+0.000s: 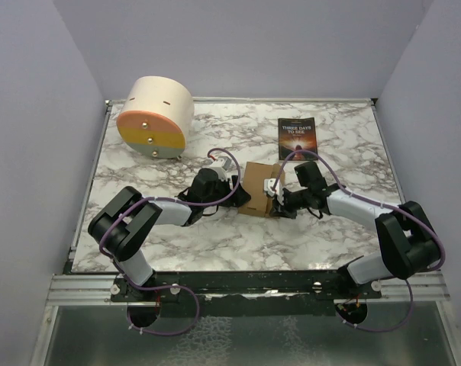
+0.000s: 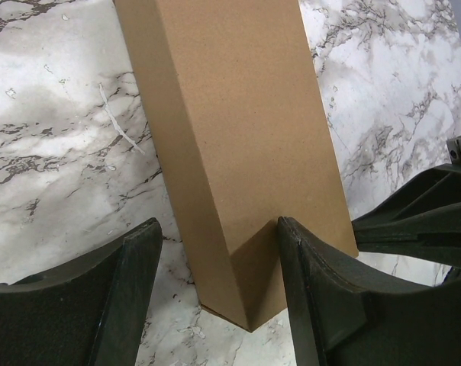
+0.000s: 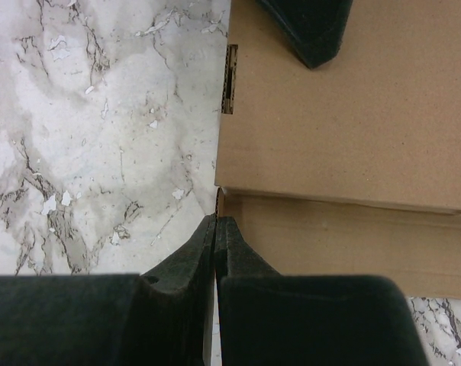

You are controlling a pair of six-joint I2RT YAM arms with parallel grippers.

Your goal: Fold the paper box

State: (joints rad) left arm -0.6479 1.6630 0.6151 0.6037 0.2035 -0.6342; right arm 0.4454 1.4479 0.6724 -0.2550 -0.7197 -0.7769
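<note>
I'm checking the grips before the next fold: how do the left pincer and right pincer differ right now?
The left pincer is open, its fingers apart; the right pincer is shut, tips pressed together. The left pincer has the end of the box between its fingers; the right pincer's tips meet at the box's edge, and whether they pinch cardboard is unclear. Both are dark and sit at the box.
</note>
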